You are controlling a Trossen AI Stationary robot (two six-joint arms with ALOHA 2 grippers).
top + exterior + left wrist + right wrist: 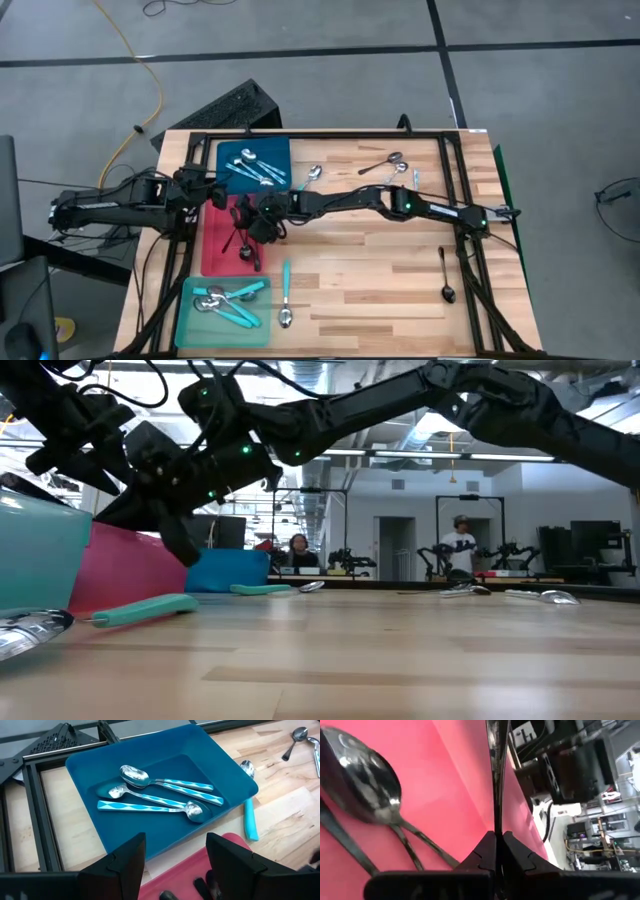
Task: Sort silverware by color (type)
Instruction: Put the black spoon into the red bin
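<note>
My right gripper (258,228) reaches across the table to the red tray (215,250) and is shut on a black spoon (496,780). More black spoons (367,782) lie flat on the tray's floor. My left gripper (175,865) hovers open between the red tray and the blue tray (150,825), holding nothing. The blue tray holds spoons with turquoise patterned handles (165,795). The teal tray (190,325) at the near left holds turquoise-handled spoons (235,300). My right gripper pinches the black spoon's thin handle (496,815) between its two fingertips. The handle runs on past the fingertips, along the fingers, over the red tray. The spoon's bowl lies outside the right wrist view, and I cannot tell whether it touches the tray.
Loose on the wood lie a turquoise-handled spoon (286,295) beside the teal tray, silver spoons (385,163) (312,176) at the far side, and a black spoon (446,275) at the near right. A black frame (450,180) rims the table.
</note>
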